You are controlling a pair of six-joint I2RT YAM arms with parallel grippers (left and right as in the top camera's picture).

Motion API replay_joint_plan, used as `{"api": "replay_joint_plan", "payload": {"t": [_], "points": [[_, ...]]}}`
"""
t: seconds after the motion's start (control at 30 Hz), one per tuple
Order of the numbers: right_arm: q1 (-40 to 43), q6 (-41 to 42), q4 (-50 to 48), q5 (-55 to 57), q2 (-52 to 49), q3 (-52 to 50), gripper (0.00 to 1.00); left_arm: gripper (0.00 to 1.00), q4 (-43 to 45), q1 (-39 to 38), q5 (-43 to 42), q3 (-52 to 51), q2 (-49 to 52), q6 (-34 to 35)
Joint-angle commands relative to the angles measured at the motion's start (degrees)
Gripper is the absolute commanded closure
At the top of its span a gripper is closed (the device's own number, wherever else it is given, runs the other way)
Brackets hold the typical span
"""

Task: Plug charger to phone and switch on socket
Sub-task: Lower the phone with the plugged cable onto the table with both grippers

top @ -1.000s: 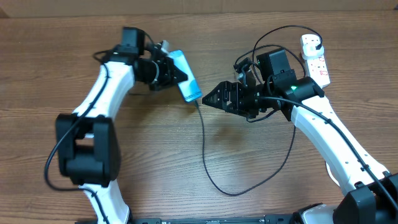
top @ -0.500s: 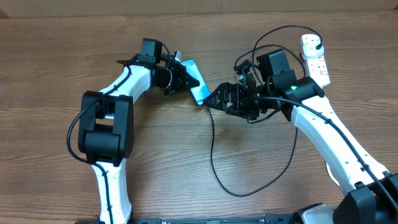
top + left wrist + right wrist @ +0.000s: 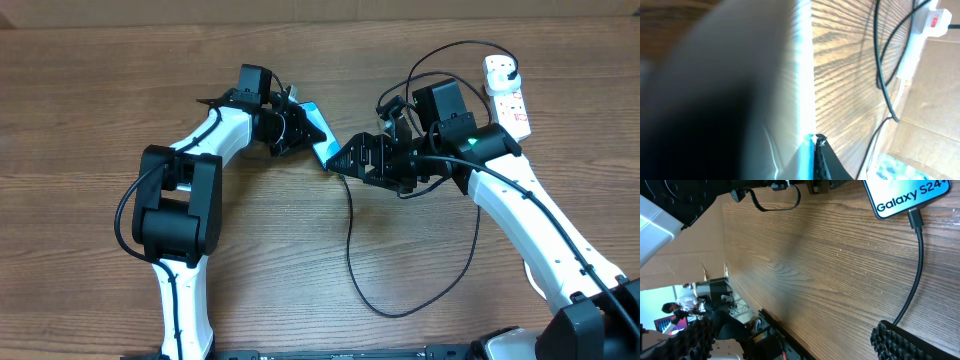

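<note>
One phone point(image 3: 318, 137), screen lit cyan, lies near the middle with the charger point(image 3: 350, 235) connector in its lower end. The black cable loops across the table point(image 3: 80, 250) toward the socket point(image 3: 507, 95) at far right. Left gripper point(image 3: 300, 128) seems clamped on the phone, though its wrist view is blurred. Right gripper point(image 3: 335, 160) gapes wide and empty just beside it.

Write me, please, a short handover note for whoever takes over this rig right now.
Left tool: shut on the phone.
Right tool: open, empty, just off the phone's lower end.
Charger: its connector tip sits in the phone's port, and the cable loops round to the socket at the far right.
Done: charger plugged into the phone.
Left: switch on the socket. Neither tool is near it, and its switch is too small to read.
</note>
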State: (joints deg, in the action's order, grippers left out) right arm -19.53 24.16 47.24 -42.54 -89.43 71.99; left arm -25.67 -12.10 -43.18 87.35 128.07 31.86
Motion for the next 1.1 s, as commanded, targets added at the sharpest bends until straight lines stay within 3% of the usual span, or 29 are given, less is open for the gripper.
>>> {"api": "replay_joint_plan", "payload": {"t": [0.0, 0.1, 0.2, 0.4, 0.67, 0.93, 1.07], "points": [[0.1, -0.6, 0.3, 0.5, -0.2, 1.0, 0.0, 0.9, 0.0, -0.3, 4.1, 0.1, 0.5, 0.3], [0.1, -0.6, 0.6, 0.5, -0.2, 1.0, 0.0, 0.9, -0.3, -0.3, 5.1, 0.1, 0.5, 0.3], [0.1, -0.6, 0.9, 0.5, -0.2, 1.0, 0.0, 0.79, -1.4, -0.3, 7.3, 0.1, 0.5, 0.3], [0.1, -0.6, 1.1, 0.5, -0.2, 1.0, 0.0, 0.76, -3.1, -0.3, 10.6, 0.1, 0.5, 0.2], [0.1, -0.6, 1.2, 0.6, -0.2, 1.0, 0.0, 0.7, -3.7, -0.3, 9.8, 0.1, 0.5, -0.2], [0.1, -0.6, 2.6, 2.7, -0.2, 1.0, 0.0, 0.51, -5.8, 0.7, 9.2, 0.2, 0.5, -0.6], [0.1, -0.6, 3.0, 2.6, -0.2, 1.0, 0.0, 0.5, -7.9, 2.1, 10.3, 0.2, 0.5, -0.6]]}}
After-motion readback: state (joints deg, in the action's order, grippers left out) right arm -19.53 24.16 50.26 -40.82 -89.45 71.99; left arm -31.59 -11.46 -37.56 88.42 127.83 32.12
